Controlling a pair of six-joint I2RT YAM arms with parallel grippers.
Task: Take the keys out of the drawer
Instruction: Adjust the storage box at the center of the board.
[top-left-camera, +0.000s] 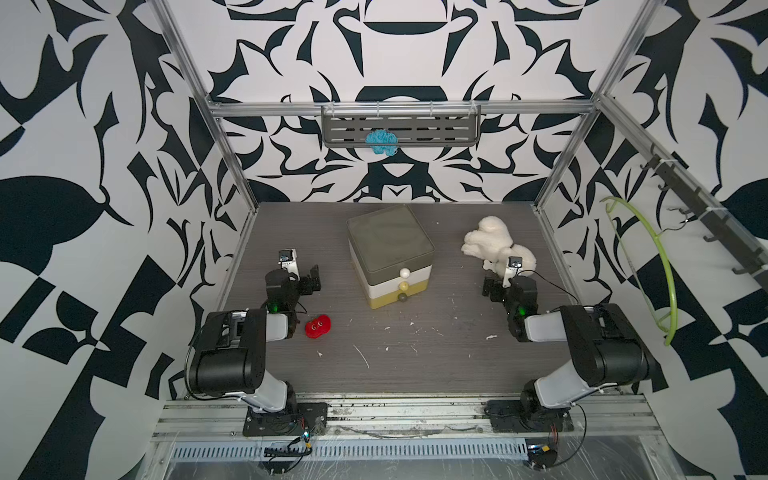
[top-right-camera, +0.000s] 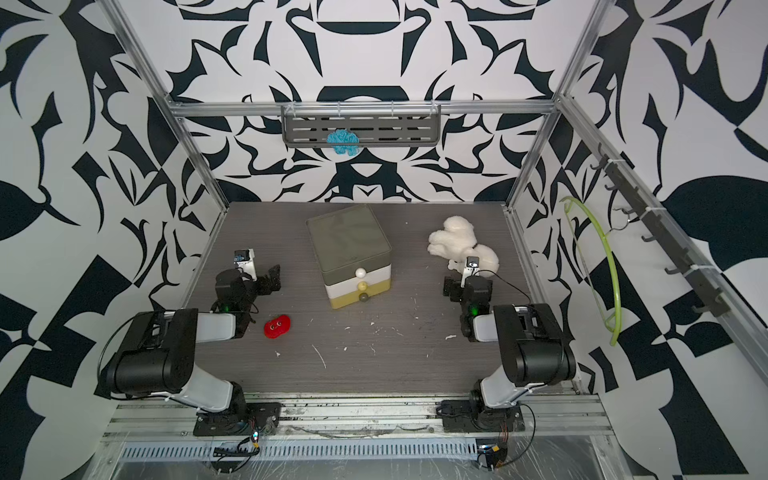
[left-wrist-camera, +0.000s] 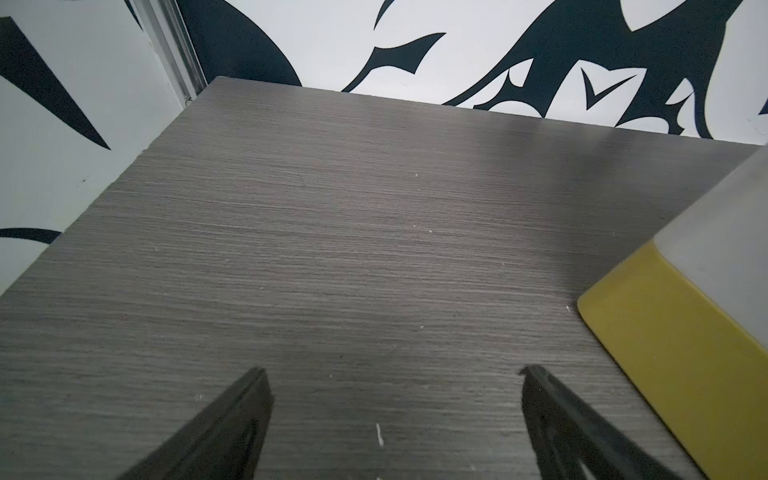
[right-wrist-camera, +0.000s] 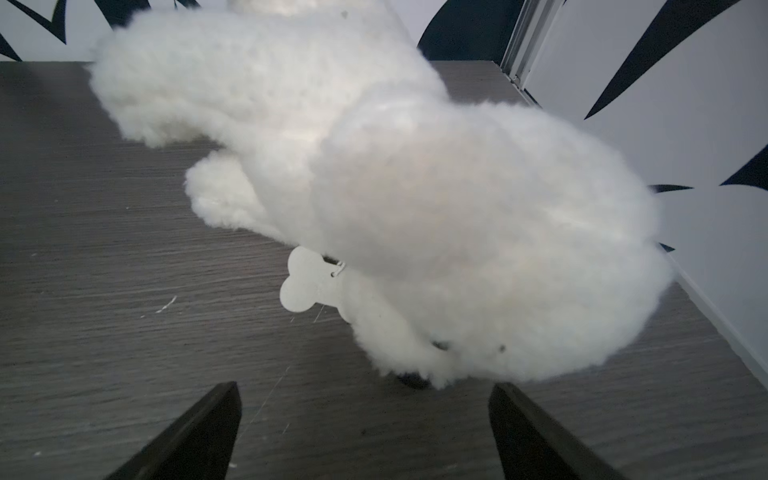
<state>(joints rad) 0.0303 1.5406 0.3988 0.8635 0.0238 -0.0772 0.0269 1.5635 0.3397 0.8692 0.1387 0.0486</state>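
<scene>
A small chest of drawers (top-left-camera: 390, 253) (top-right-camera: 351, 249) stands mid-table, with three stacked drawers, each with a round knob (top-left-camera: 404, 273). All drawers are pushed in. The keys are hidden from every view. My left gripper (top-left-camera: 311, 279) (top-right-camera: 272, 279) hovers left of the chest, open, with only bare table between its fingers (left-wrist-camera: 392, 370). The chest's yellow base (left-wrist-camera: 673, 345) shows at that view's edge. My right gripper (top-left-camera: 490, 286) (top-right-camera: 451, 286) is right of the chest, open and empty (right-wrist-camera: 365, 385), just short of a white plush dog.
The white plush dog (top-left-camera: 486, 241) (right-wrist-camera: 415, 187) with a bone-shaped tag (right-wrist-camera: 309, 286) lies at the back right. A red round-eyed toy (top-left-camera: 318, 326) sits beside the left arm. A blue tuft (top-left-camera: 381, 142) rests on the wall shelf. A green hanger (top-left-camera: 660, 266) hangs on the right wall.
</scene>
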